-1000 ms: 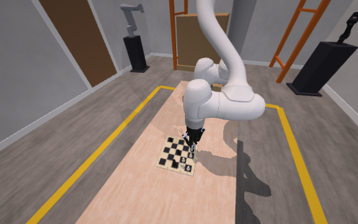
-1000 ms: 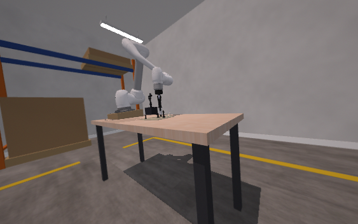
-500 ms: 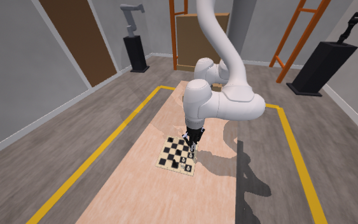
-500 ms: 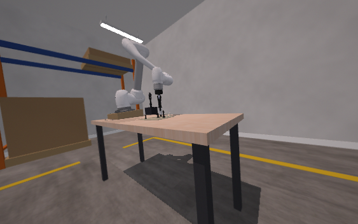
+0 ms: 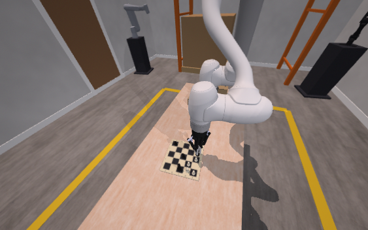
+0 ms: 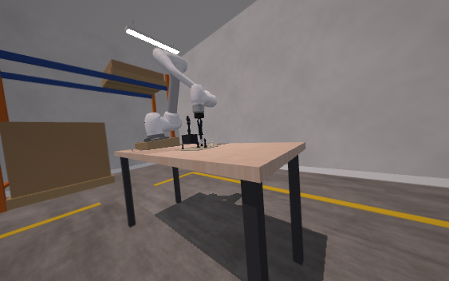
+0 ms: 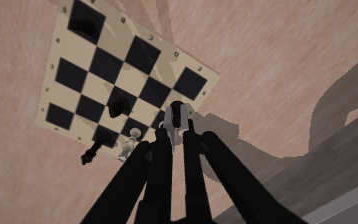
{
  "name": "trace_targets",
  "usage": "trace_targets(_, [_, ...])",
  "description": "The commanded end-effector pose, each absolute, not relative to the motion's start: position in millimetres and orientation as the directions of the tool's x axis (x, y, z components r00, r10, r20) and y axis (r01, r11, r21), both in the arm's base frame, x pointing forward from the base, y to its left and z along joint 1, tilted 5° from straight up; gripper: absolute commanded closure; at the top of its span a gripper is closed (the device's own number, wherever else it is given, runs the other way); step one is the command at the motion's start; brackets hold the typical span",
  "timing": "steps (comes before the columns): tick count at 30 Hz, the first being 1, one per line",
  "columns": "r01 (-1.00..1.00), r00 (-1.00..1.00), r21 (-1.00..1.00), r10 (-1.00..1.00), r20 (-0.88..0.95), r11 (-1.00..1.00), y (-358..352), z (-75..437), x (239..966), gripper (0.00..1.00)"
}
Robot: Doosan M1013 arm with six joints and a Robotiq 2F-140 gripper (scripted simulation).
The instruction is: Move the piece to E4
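Note:
A small chessboard (image 5: pixel 172 154) (image 7: pixel 145 52) (image 6: pixel 191 148) lies on the wooden table (image 5: pixel 163 202) (image 6: pixel 234 157) (image 7: pixel 280 50). My gripper (image 5: pixel 198 151) (image 6: pixel 199 133) (image 7: pixel 177 113) reaches straight down at the board's right edge and is shut on a black piece (image 7: pixel 178 113). I cannot tell whether that piece still touches the board. Another black piece (image 7: pixel 119 106) (image 5: pixel 179 168) stands mid-board, and one (image 7: pixel 87 23) stands in the far corner. A black piece (image 7: pixel 93 150) stands upright by the board's near edge. Two white pieces (image 7: pixel 135 133) (image 7: pixel 125 150) sit close to my fingers.
In the top view, white pieces (image 5: pixel 193 172) (image 5: pixel 195 159) stand near the board's front right corner. The arm's base (image 6: pixel 156 140) sits on the table's far end. A yellow floor line (image 5: pixel 110 144) rings the table; shelving and crates stand beyond.

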State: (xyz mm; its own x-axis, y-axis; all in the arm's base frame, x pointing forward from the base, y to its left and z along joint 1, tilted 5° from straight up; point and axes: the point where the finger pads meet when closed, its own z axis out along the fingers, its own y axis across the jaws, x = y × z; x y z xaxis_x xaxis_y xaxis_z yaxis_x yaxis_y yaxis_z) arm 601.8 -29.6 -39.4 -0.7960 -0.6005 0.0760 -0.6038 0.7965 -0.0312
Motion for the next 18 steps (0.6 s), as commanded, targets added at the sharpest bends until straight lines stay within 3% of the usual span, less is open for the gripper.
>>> trace_targets(1, [-0.604,-0.796,-0.031,-0.6,0.076,0.797,-29.5,-39.0,601.8,1.0])
trace_targets(8, [-0.604,-0.796,-0.031,-0.6,0.076,0.797,-28.5,-25.6,602.3,1.0])
trace_targets(18, [-0.604,-0.796,-0.031,-0.6,0.076,0.797,-23.6,43.4,605.2,1.0])
